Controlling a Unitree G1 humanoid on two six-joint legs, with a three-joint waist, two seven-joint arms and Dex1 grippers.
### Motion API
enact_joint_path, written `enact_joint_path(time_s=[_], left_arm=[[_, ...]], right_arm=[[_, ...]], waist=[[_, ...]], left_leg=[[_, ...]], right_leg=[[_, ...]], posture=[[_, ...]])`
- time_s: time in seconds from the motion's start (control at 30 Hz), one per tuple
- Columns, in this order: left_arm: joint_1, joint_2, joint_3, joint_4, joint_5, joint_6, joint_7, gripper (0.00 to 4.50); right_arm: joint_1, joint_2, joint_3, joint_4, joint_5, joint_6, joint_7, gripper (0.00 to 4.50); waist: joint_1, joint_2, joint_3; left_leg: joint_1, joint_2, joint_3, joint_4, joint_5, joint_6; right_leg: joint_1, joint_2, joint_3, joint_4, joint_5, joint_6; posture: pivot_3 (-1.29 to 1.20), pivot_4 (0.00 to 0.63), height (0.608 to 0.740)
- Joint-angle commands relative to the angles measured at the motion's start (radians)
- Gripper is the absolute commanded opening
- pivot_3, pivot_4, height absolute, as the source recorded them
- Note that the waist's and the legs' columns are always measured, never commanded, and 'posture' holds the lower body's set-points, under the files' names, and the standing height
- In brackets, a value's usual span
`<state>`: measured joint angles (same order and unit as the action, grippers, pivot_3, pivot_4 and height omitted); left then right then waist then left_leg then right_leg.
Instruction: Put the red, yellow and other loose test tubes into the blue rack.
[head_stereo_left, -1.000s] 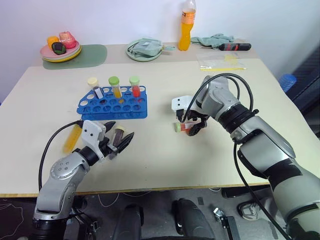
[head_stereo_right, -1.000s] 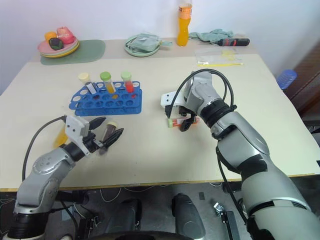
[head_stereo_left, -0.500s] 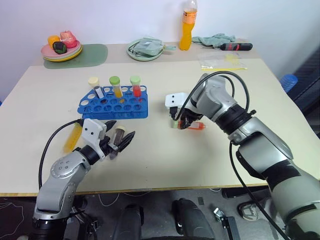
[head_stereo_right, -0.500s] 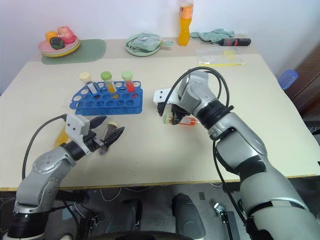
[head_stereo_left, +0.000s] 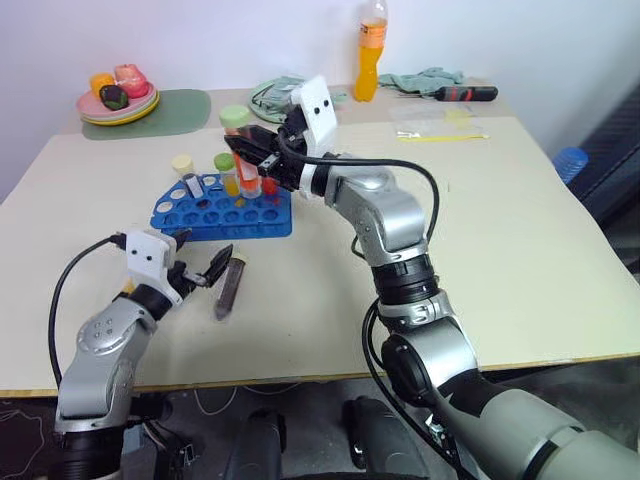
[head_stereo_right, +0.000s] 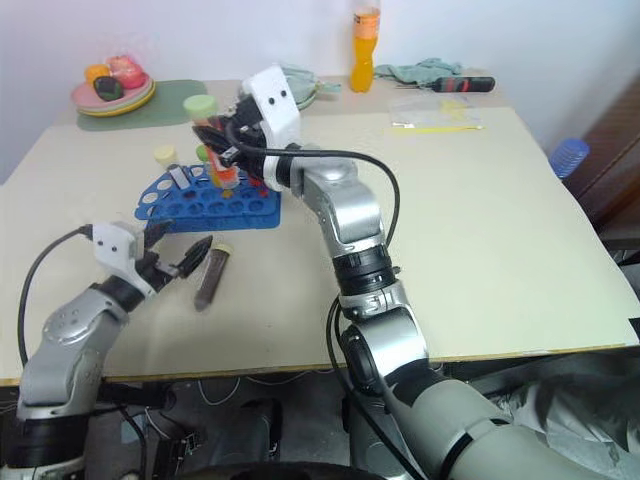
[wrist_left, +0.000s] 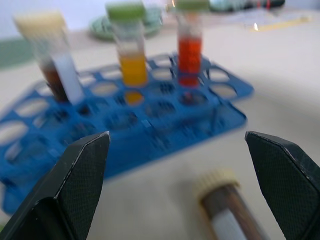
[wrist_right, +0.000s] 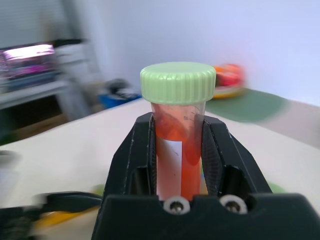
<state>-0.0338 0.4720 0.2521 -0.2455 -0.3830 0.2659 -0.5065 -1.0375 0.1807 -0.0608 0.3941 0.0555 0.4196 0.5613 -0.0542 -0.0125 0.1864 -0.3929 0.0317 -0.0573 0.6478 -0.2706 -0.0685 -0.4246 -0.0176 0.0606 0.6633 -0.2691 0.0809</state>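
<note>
Right wrist view: red tube (wrist_right: 177, 145) bears a blank white label (wrist_right: 168, 165).

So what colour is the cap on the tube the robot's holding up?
Light green cap; clearest in the right wrist view.

My two head eyes look forward and down over the bench (head_stereo_left: 520, 250) from above, side by side, sharing almost the same scene: the blue rack (head_stereo_left: 222, 208), both my arms and the far wall. The camera on my left wrist sits low and close over the bench, facing the blue rack between my left gripper (wrist_left: 177, 180) fingers. My right wrist camera looks along my right gripper (wrist_right: 179, 145), very near the red tube (wrist_right: 177, 135) it clamps.
</note>
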Motion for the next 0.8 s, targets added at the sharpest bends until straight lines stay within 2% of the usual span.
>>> enact_joint_path(time_s=[0.03, 0.13, 0.3, 0.8], left_arm=[[0.006, 0.022, 0.029, 0.042, -0.004, -0.063, -0.055, 4.5], [0.04, 0.035, 0.038, 0.05, -0.026, -0.08, -0.109, 4.5], [0.1, 0.044, 0.036, 0.034, -0.05, -0.087, -0.162, 4.5], [0.115, 0.038, 0.019, 0.038, -0.041, -0.108, -0.163, 4.5]], right_arm=[[0.021, 0.099, 0.039, 0.117, 0.017, -0.202, -0.074, 0.77], [0.029, 0.095, 0.05, 0.211, 0.037, -0.289, -0.101, 0.77], [0.057, 0.079, 0.092, 0.245, 0.066, -0.321, -0.084, 0.77], [0.084, 0.066, 0.154, 0.327, 0.072, -0.391, -0.123, 0.77]], waist=[[-0.003, 0.0, 0.0], [-0.016, 0.0, 0.0], [-0.017, 0.0, 0.0], [-0.016, 0.0, 0.0]], left_leg=[[0.0, 0.0, 0.0, 0.0, 0.0, 0.0], [0.0, 0.001, 0.0, -0.001, 0.0, 0.0], [0.001, 0.002, -0.001, -0.001, 0.0, 0.0], [0.001, 0.002, -0.001, -0.001, 0.0, 0.0]], right_leg=[[0.0, 0.0, 0.0, 0.0, 0.0, 0.0], [-0.001, 0.001, 0.0, 0.0, 0.0, 0.0], [-0.001, 0.002, 0.0, 0.001, 0.0, 0.0], [-0.001, 0.002, 0.0, 0.001, 0.0, 0.0]], posture=[[0.0, 0.15, 0.74], [0.0, 0.15, 0.74], [0.0, 0.15, 0.74], [0.0, 0.15, 0.74]])
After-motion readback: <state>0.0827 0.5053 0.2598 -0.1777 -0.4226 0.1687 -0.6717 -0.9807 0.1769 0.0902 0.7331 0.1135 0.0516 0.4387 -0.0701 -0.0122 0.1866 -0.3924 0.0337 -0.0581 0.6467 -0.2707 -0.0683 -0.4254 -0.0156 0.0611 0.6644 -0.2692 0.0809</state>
